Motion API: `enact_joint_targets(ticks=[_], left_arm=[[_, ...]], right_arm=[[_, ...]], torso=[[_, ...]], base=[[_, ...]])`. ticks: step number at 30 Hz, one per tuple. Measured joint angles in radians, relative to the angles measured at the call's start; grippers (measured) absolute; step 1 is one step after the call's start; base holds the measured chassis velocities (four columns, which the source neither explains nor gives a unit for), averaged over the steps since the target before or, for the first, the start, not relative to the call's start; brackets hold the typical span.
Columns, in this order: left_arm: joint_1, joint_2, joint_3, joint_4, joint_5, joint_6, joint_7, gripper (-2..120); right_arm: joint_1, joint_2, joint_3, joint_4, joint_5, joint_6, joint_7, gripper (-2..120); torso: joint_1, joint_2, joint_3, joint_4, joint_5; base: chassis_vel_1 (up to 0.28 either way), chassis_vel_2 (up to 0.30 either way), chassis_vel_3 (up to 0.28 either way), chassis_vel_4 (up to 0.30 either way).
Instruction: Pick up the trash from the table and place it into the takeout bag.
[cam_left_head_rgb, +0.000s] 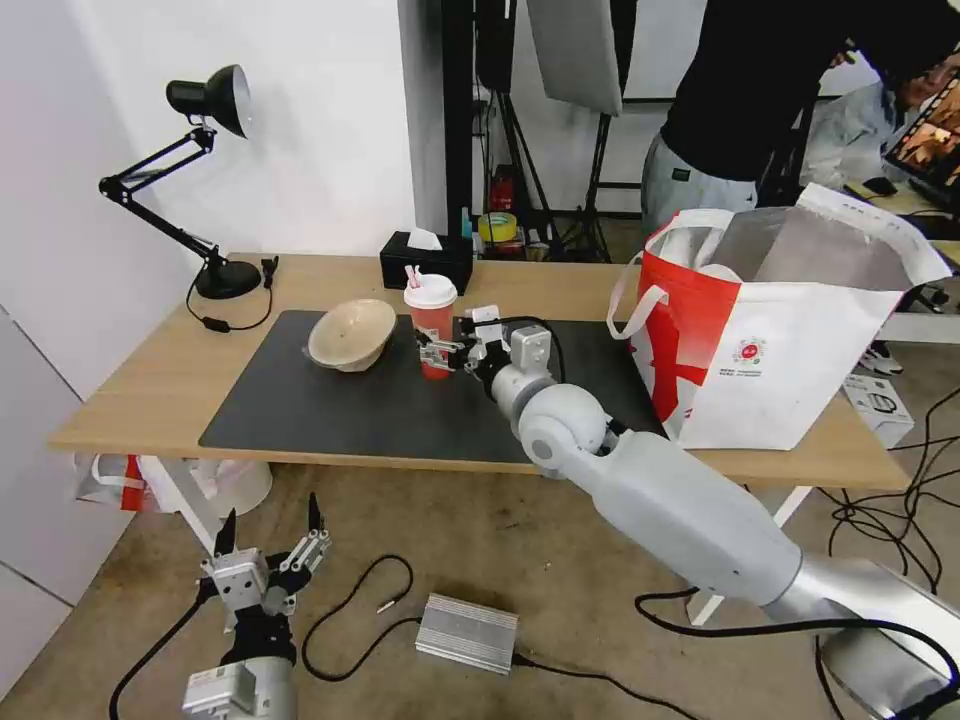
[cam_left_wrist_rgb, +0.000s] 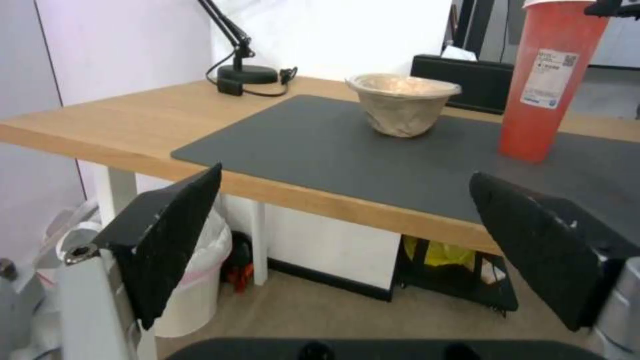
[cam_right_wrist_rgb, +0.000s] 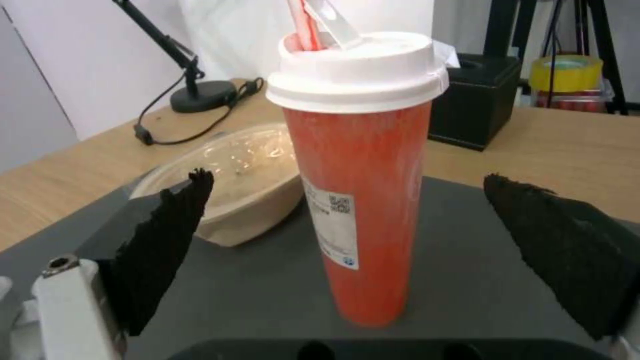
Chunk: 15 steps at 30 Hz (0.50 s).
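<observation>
A red drink cup (cam_left_head_rgb: 432, 322) with white lid and straw stands upright on the dark mat of the table (cam_left_head_rgb: 150, 385). My right gripper (cam_left_head_rgb: 432, 356) is open at the cup's lower half; in the right wrist view the cup (cam_right_wrist_rgb: 360, 200) stands between the two spread black fingers (cam_right_wrist_rgb: 160, 240) without touching them. A beige paper bowl (cam_left_head_rgb: 350, 335) stands upright just left of the cup. The red-and-white takeout bag (cam_left_head_rgb: 770, 350) stands open at the table's right end. My left gripper (cam_left_head_rgb: 271, 515) hangs open and empty in front of the table's front edge, facing the bowl (cam_left_wrist_rgb: 403, 105) and cup (cam_left_wrist_rgb: 550, 85).
A black desk lamp (cam_left_head_rgb: 215, 190) and a black tissue box (cam_left_head_rgb: 425, 262) stand along the table's far edge. A person stands behind the bag. On the floor lie cables and a silver box (cam_left_head_rgb: 467, 632); a white bin (cam_left_head_rgb: 235, 480) sits under the table's left end.
</observation>
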Motion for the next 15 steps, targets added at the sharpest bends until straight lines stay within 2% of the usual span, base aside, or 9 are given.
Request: enact_joint_targets(ticks=[15], left_arm=[[-0.006, 0.0, 0.008, 0.01, 0.001, 0.0, -0.001, 100]], right_arm=[[0.012, 0.018, -0.003, -0.049, -0.004, 0.0, -0.008, 100]], torso=[[0.0, 0.0, 0.0, -0.0001, 0.0]], base=[[0.0, 0.0, 0.0, 0.0]])
